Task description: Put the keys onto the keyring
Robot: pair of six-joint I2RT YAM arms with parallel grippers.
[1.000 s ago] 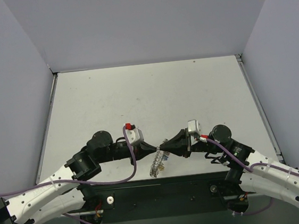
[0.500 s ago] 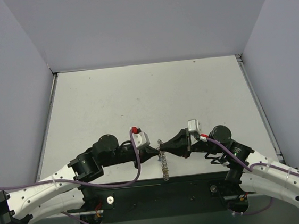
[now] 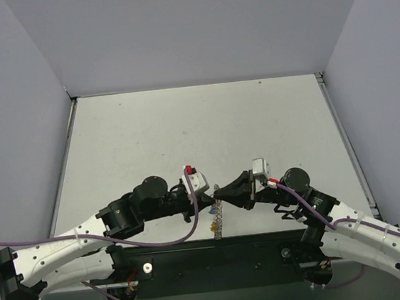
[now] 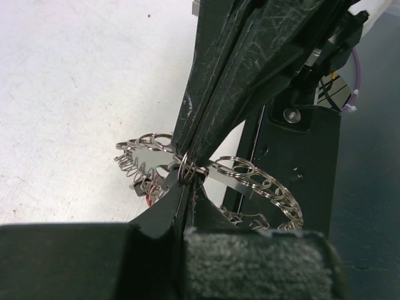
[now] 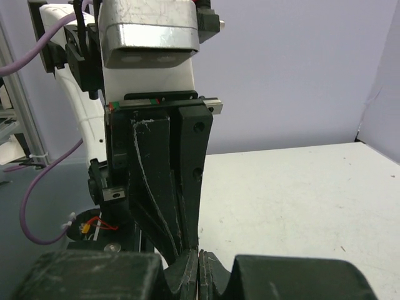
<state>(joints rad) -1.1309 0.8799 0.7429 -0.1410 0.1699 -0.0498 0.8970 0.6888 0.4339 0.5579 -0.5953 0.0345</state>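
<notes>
The keyring [image 3: 218, 216] hangs edge-on between my two gripper tips near the table's front edge. In the left wrist view it is a silvery ring with a chain-like rim [image 4: 262, 182]. My left gripper [image 4: 185, 182] is shut on a small split ring at the keyring's rim. My right gripper [image 3: 219, 193] comes in from the opposite side, tip to tip, its fingers [image 4: 231, 81] shut at the same spot. Tiny keys [image 3: 214, 227] dangle under the ring; a red head [image 4: 149, 199] peeks out. In the right wrist view my right gripper [image 5: 200, 257] is shut and the keyring is hidden.
The black mounting rail [image 3: 218, 252] runs just below the hanging ring at the table's near edge. The white tabletop [image 3: 198, 136] stretches behind, walled by grey panels. A purple cable [image 3: 186, 226] loops from the left wrist.
My left arm has slid right, closing up on the right gripper. The keyring has swung from slanting left to hanging nearly straight down. The right arm has barely moved.
</notes>
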